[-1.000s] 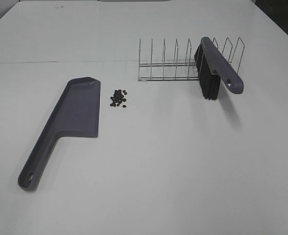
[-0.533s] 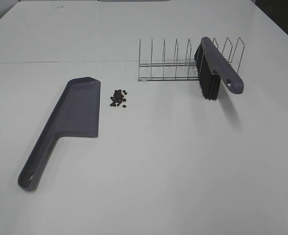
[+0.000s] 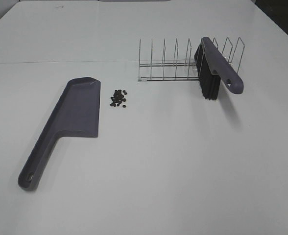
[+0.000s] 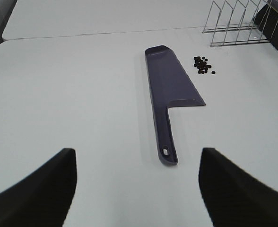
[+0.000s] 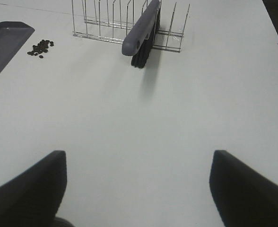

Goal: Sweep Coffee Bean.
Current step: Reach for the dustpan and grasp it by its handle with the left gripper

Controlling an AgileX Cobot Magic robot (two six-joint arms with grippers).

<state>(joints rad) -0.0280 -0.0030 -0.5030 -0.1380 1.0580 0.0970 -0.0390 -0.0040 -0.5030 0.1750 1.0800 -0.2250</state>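
Note:
A small cluster of dark coffee beans (image 3: 118, 98) lies on the white table, just right of the purple-grey dustpan (image 3: 70, 119), which lies flat with its handle toward the near left. A purple-grey brush with black bristles (image 3: 215, 68) rests in a wire rack (image 3: 178, 63) behind. The beans (image 4: 203, 65) and dustpan (image 4: 169, 92) show in the left wrist view, the beans (image 5: 40, 48) and brush (image 5: 141, 32) in the right wrist view. My left gripper (image 4: 136, 189) and right gripper (image 5: 138, 189) are open, empty, well short of these things. Neither arm shows in the high view.
The wire rack (image 5: 110, 21) has several upright dividers and stands at the back right of the table. A seam (image 3: 60, 62) crosses the table behind the dustpan. The dark edge of the table shows at the far right (image 3: 281, 19).

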